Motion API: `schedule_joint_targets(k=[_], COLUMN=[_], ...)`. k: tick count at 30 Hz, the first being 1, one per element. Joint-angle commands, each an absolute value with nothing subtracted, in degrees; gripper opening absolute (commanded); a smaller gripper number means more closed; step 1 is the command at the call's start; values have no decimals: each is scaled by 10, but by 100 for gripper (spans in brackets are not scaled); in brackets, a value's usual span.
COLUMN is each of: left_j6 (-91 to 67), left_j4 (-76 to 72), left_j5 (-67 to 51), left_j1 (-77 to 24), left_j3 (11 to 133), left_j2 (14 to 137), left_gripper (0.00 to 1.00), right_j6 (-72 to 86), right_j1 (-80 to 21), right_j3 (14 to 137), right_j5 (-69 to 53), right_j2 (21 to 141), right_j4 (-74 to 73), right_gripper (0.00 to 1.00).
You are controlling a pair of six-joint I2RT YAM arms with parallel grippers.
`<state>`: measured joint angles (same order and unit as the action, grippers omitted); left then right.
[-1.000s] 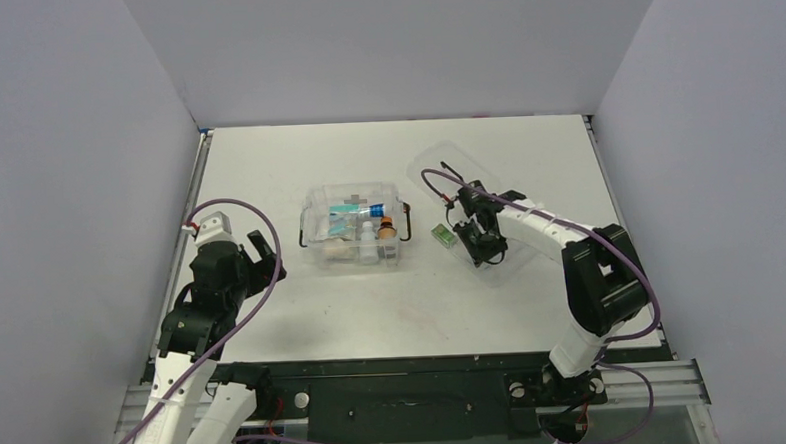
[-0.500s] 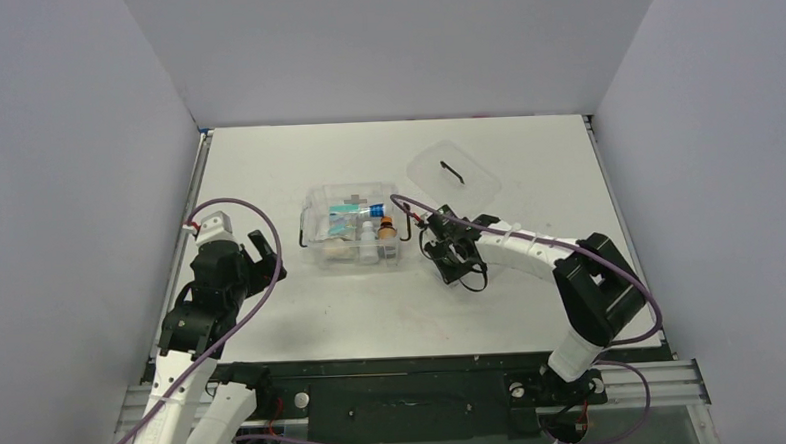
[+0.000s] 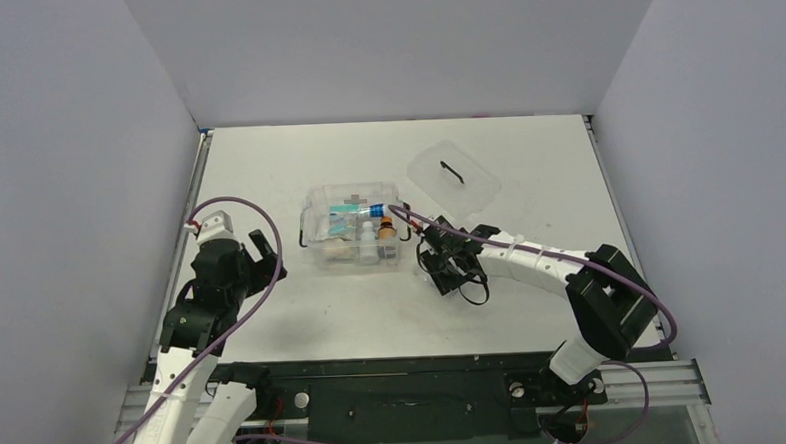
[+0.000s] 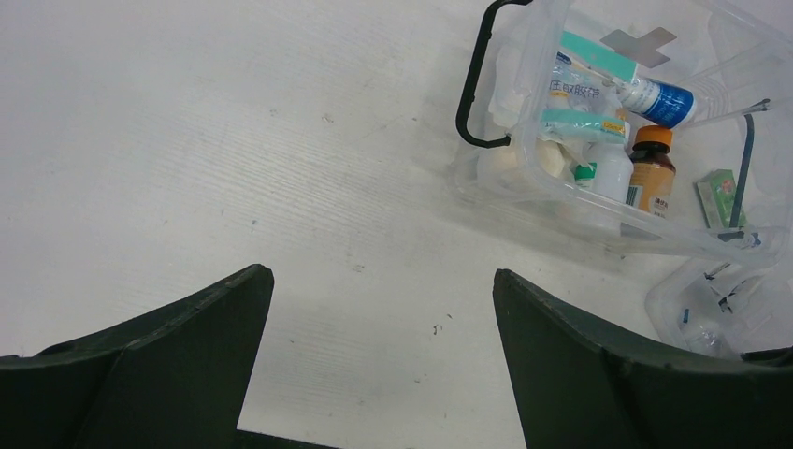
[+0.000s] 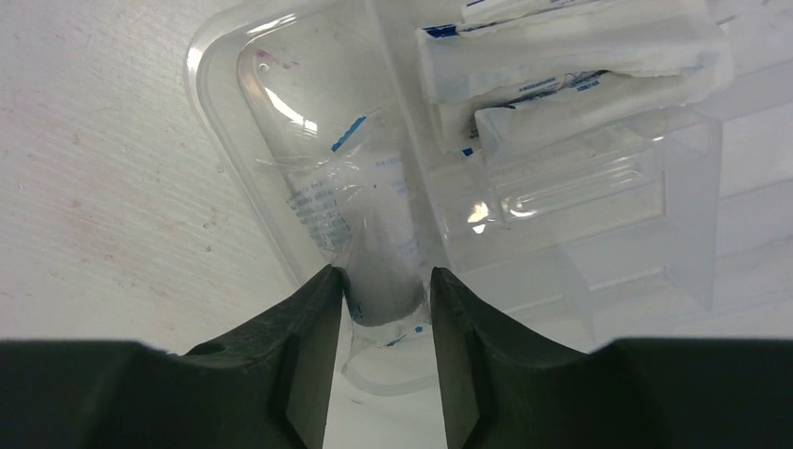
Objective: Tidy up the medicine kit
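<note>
The medicine kit (image 3: 354,227) is a clear box with black side clips (image 4: 472,89), holding a brown orange-capped bottle (image 4: 652,168), a white bottle (image 4: 612,173) and a blue-and-white tube (image 4: 655,98). Just right of it lies a shallow clear tray (image 5: 281,168) with white blue-printed packets (image 5: 561,65). My right gripper (image 3: 451,271) is low over the tray's near end, and its jaws (image 5: 383,290) are parted a little astride the rim and a clear-wrapped packet. My left gripper (image 4: 383,309) hangs wide open over bare table, left of the kit, holding nothing.
The flat clear lid (image 3: 454,176) with its black handle lies behind the tray, toward the back right. A small green box (image 4: 718,196) sits just beyond the kit's right side. The right arm's purple cable (image 3: 419,221) arches over the kit's right corner.
The right arm has swung left and nearer, bringing the tray from in front of the lid to beside the kit. Its jaws have widened. The left arm is still.
</note>
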<state>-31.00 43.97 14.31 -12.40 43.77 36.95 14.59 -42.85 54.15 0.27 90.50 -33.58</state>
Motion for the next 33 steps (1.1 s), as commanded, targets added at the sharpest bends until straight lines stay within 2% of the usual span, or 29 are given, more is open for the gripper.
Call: schedule_joint_targets(k=[1,17,20,24,33], left_j6=[-306,-305,-306,-305,-306], left_j4=[425,424,424,424,424], left_j5=[138,135,135,134,134], left_j1=[-117,-111,-110,-111,-110], left_j3=[451,450,450,450,450], left_j2=[370,374,375,374,374], left_gripper=[87,87,87,87,87], right_j6=[156,149,150,152,156], right_j1=[-431,-435,-440,-441,-441], right_j3=[563,586,594,598,584], right_j5=[40,35,41,54,56], right_j2=[870,844,838,844,865], right_j4=[-352,-378,-377,-373,-354], right_gripper=[37,41,32,10,6])
